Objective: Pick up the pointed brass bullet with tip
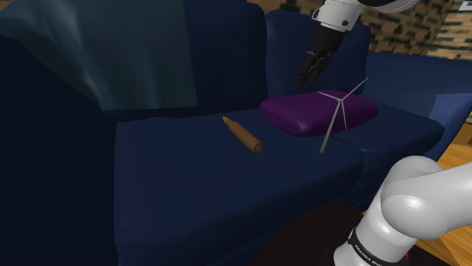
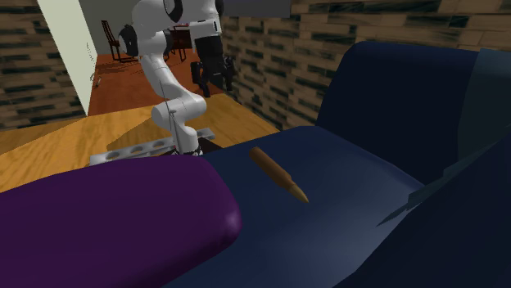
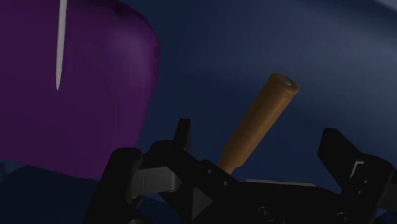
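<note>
Currently, the hand (image 1: pixel 305 78) hangs above the far edge of the purple cushion (image 1: pixel 318 113), fingers apart and clasping nothing. The brass bullet (image 1: pixel 242 134) lies flat on the dark blue sofa seat (image 1: pixel 197 185), near the backrest seam, just beside the purple cushion on the shoulder view's left and not touching it. Its pointed tip aims up and left in the shoulder view, toward the backrest; its flat base faces the seat's front edge. In the wrist view the bullet shows between the two fingers but beyond them, untouched, its tip end hidden behind the hand's body. Open seat surface surrounds the bullet on the shoulder view's left and toward the front edge. A thin white three-bladed object (image 1: pixel 338 113) stands on the purple cushion, one blade reaching down over the cushion's near edge. A dark teal throw (image 1: pixel 113 60) drapes over the backrest, well apart from the bullet. Wooden floor (image 1: pixel 454 155) shows past the sofa's end.
</note>
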